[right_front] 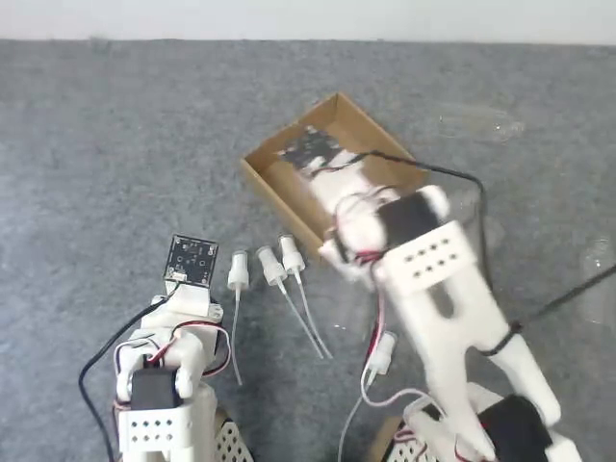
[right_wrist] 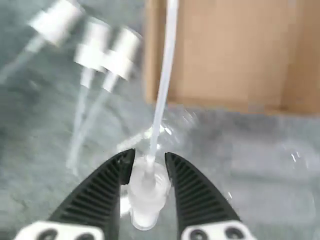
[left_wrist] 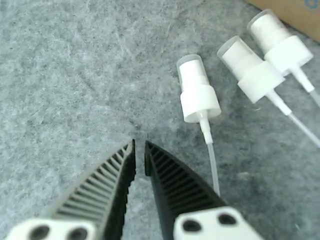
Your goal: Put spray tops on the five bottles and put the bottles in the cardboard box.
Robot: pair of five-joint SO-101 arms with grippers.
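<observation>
3 spray tops (right_front: 269,263) lie side by side on the grey surface (right_front: 115,144), just in front of the cardboard box (right_front: 274,188), with their thin tubes trailing toward the arms. The left hand (left_wrist: 139,147) hovers near the closest one. Its fingers are almost closed, with a thin gap and nothing between them. The right hand (right_wrist: 147,157) is clamped on the head of a 4th spray top (right_wrist: 156,122), whose tube points at the box's front wall. A faint clear bottle (right_front: 476,123) lies off to the side of the box.
</observation>
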